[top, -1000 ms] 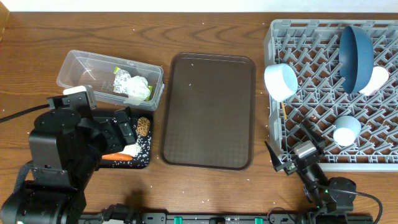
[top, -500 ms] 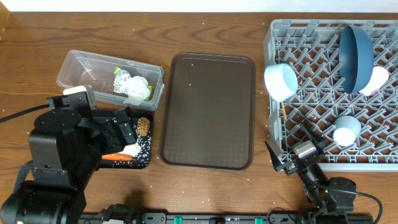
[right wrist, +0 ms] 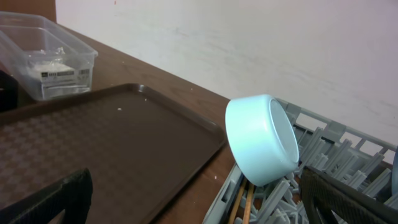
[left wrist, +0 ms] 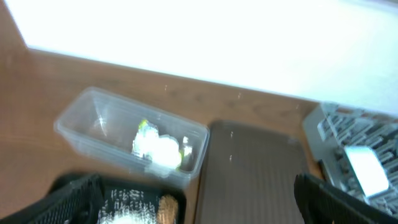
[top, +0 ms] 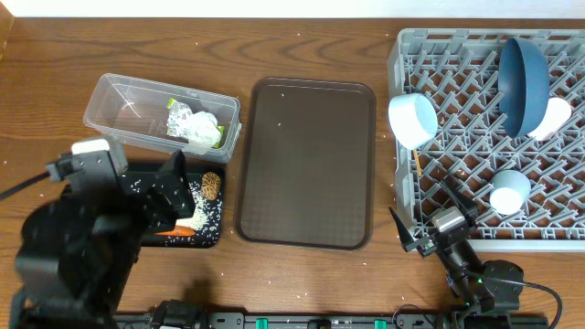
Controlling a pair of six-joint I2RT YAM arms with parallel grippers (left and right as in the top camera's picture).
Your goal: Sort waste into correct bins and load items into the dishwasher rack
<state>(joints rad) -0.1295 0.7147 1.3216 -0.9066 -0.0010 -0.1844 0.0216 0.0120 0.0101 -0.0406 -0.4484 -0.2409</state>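
A brown tray (top: 306,163) lies bare in the middle of the counter (top: 302,46), and I take my bearings from it.

Just left of the tray's far corner sits the clear tub (top: 119,114), with the crumpled wrapper (top: 195,125) inside, at the end nearest the tray. Nearer me, also just left of the tray, is the black tray (top: 220,212). The brown lump (top: 212,185) lies in it close to the tray side, the carrot (top: 174,232) along its near edge, and white grains are scattered about them.

The left hand (left wrist: 196,186) hangs above the black tray, fingers spread wide, gripping nothing. It looks blurred from overhead.

Right of the tray stands the grey rack (top: 457,137). The white bowl (top: 412,120) rests on its side at the rack's edge nearest the tray, its opening turned away from the tray. The blue bowl (top: 524,85) stands on edge at the rack's far side, one cup (top: 549,119) touching it. The other cup (top: 509,191) sits in the near part of the rack. I cannot tell either cup's inner colour.

The right hand (top: 428,215) is at the rack's near corner on the tray side, fingers wide apart and empty.
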